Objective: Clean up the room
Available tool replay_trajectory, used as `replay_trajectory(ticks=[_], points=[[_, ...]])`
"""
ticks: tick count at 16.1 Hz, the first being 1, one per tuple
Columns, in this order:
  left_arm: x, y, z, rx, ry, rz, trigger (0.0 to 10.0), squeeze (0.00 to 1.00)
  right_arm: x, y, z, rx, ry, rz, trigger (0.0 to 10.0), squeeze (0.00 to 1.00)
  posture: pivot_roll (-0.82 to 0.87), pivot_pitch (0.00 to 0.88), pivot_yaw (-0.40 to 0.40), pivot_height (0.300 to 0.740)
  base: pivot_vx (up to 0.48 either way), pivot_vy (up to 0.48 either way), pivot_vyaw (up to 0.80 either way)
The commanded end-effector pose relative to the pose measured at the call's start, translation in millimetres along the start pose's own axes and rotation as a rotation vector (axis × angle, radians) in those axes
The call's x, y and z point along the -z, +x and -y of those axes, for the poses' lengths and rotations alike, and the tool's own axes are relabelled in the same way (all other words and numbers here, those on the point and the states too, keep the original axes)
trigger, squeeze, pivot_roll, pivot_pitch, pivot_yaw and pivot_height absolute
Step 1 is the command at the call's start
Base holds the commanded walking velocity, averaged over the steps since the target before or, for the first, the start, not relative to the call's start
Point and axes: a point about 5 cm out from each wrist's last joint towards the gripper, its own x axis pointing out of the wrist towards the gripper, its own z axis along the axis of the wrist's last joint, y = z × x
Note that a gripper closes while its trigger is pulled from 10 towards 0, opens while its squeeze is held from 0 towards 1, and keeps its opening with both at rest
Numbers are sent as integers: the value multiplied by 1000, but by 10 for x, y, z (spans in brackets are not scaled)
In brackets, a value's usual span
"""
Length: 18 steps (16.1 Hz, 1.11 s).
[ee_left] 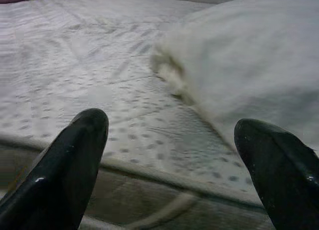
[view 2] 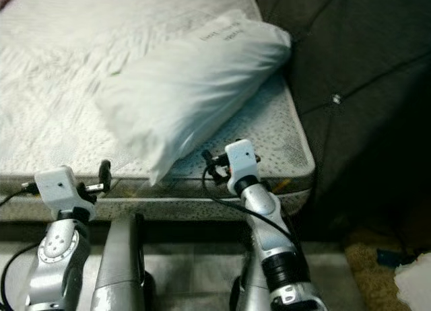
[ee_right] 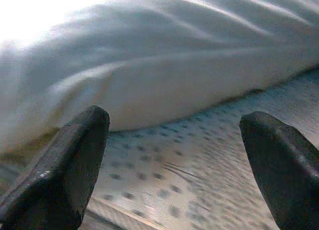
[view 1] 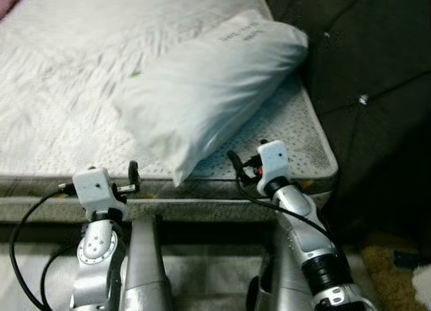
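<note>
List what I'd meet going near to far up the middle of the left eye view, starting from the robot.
Mattress front edge → white pillow, its lower corner reaching that edge → bare quilted mattress top. The left gripper and right gripper flank the start, both open at the mattress edge.

Smooth cloth pillow [view 1: 209, 89] on quilted, speckled mattress [view 1: 60, 109].

right claw [ee_right: 174, 165]: fingers spread | white pillow [ee_right: 164, 65] lying on speckled mattress [ee_right: 199, 175]
</note>
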Motion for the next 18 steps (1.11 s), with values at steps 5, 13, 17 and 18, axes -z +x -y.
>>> replay_trajectory(ticks=[5,13,17,18], points=[[-13,-11,-44,-10,9,-9,10000,0,-77,137,-73,-232,-54,-72,10000,0,86,74,-6,491,0,0,85],[-53,-57,-82,23,42,-33,10000,0,-227,494,-343,-288,34,-173,10000,0,160,67,-7,491,0,0,0],[-26,-170,-190,-13,60,-51,10000,0,-413,711,-517,-225,182,-179,4824,0,199,69,-17,491,0,0,0],[-28,-179,-206,-24,62,-51,10000,0,-518,790,-582,-177,273,-168,0,0,205,68,-19,491,0,0,0]])
